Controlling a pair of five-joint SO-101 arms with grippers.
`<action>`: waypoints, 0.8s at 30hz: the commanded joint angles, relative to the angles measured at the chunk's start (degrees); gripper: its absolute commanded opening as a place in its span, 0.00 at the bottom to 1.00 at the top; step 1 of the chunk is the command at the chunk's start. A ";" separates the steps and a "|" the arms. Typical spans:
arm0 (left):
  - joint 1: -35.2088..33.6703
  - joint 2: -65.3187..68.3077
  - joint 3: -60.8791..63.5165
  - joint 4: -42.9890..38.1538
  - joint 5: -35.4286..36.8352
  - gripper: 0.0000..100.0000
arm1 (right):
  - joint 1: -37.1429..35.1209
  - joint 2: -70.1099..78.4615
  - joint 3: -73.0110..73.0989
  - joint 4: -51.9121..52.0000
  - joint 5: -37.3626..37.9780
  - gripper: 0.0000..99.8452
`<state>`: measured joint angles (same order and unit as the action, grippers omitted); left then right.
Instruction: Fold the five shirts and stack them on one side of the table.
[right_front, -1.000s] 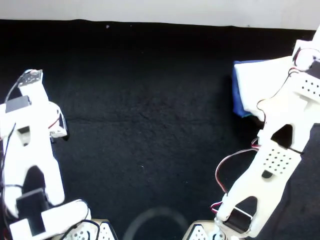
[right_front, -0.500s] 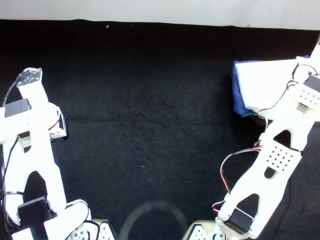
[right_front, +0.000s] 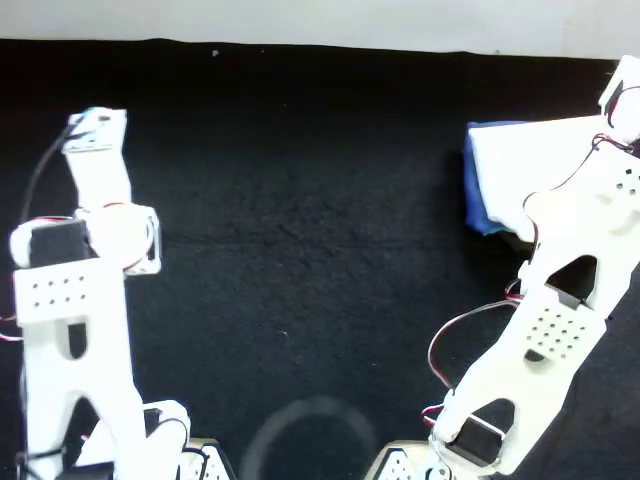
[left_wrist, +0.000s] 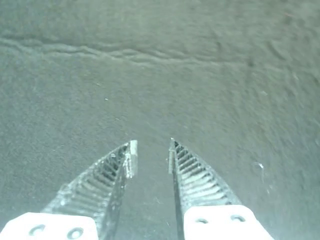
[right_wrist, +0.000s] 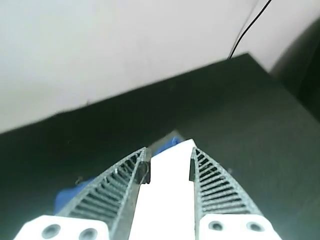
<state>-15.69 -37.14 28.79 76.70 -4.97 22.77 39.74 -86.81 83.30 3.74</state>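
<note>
Since the earlier frames the left arm is standing taller and reaching farther across the black-covered table, its wrist now lying nearer the far edge and a little more inward. The right arm is stretching farther toward the far right corner, its wrist now meeting the edge of the high view above the stack.

Left claw: hanging over a bare part of the table, fingers standing a narrow gap apart and holding nothing. A crease is running across the surface beyond the fingertips.

Right claw: hovering above the stack, fingers standing a narrow gap apart and gripping nothing. The white shirt is showing through the gap, beneath the fingers; whether the tips are touching it cannot be told.

Shirts: the stack is lying at the right side of the table, toward the far edge. The white shirt is lying on top. A blue shirt is lying under it, its edge sticking out along the inward side. Whether more pieces are lying in the stack cannot be told, as the right arm is covering part of it.

Surroundings: a pale wall is rising behind the table's far edge, and a thin dark cable is running down it.
</note>
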 joint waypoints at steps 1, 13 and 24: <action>1.98 -5.76 -0.31 2.99 -0.18 0.12 | -3.56 -9.45 -1.10 12.09 -0.09 0.13; 4.88 -15.52 8.48 6.24 -0.35 0.12 | -10.07 -42.59 40.31 17.89 0.00 0.13; 12.26 -25.36 21.85 -3.60 -9.41 0.12 | -18.86 -82.24 113.10 -7.25 0.00 0.13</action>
<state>-4.09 -61.49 47.08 77.93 -13.41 4.75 -33.85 7.52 85.85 3.74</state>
